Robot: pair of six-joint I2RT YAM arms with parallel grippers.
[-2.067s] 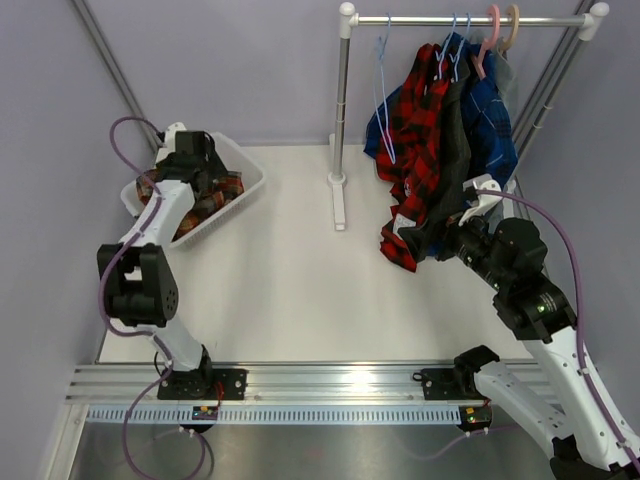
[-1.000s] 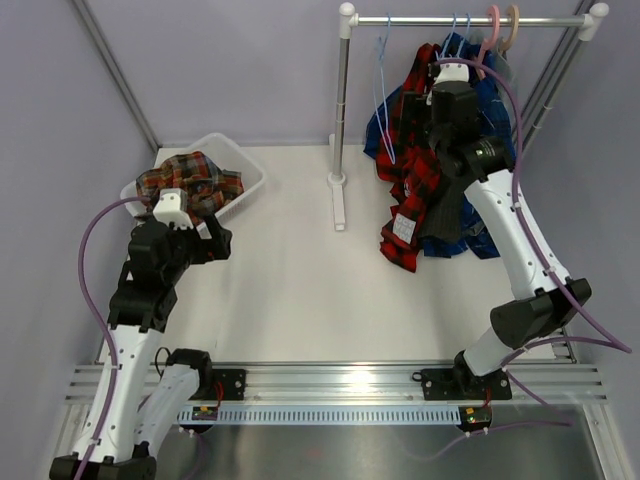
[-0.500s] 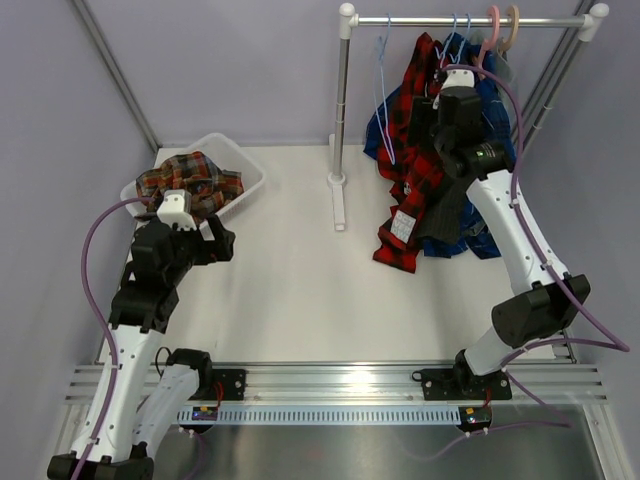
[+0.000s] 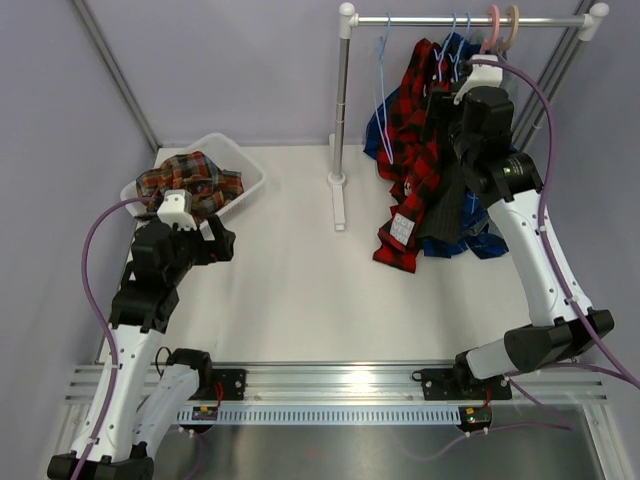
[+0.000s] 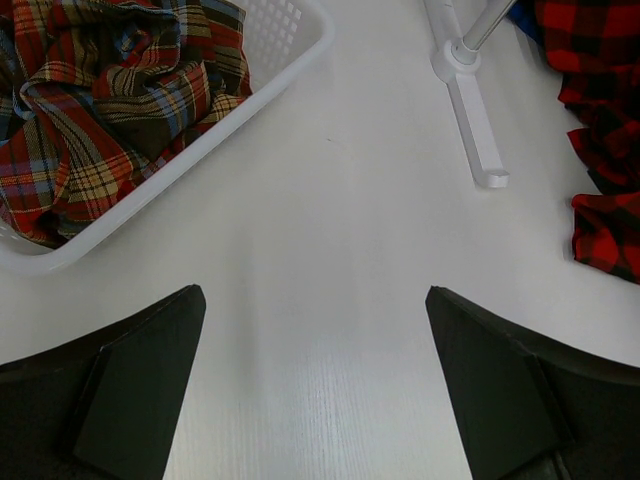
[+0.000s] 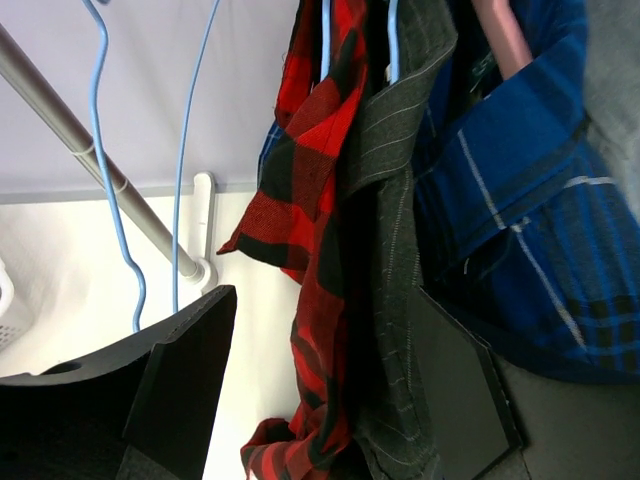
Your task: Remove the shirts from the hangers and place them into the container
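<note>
**Left claw.** The left claw (image 4: 216, 240) (image 5: 315, 390) is released. Its jaws stand fully apart and nothing lies between them; only the bare white surface (image 4: 320, 290) (image 5: 330, 250) shows in the gap. The claw hovers above the surface.

**Container.** The white slotted container (image 4: 255, 185) (image 5: 200, 150) sits ahead of the left claw and to its left, near but not touching. The brown-orange-green plaid shirt (image 4: 190, 180) (image 5: 110, 100) lies crumpled inside it, heaped above the rim.

**Right claw.** The right claw (image 4: 458, 128) (image 6: 320, 390) is raised to the hanging garments, just below the garment rail (image 4: 430, 20). It is released, with its jaws spread. The red-and-black check shirt (image 4: 410, 160) (image 6: 310, 230) and the dark grey shirt (image 4: 445, 200) (image 6: 395, 250) hang in the gap between the jaws. A strip of surface is visible between the left finger and the red fabric. Whether the right finger touches the grey cloth cannot be determined.

**Other items.**
- The blue plaid shirt (image 4: 485, 238) (image 6: 510, 200) hangs beyond the right jaw, on a pink hanger (image 4: 492, 25) (image 6: 500, 30).
- An empty light-blue hanger (image 4: 380, 100) (image 6: 178, 200) hangs beyond the left jaw, beside the rack's upright pole (image 4: 342, 100) (image 6: 90, 140).
</note>
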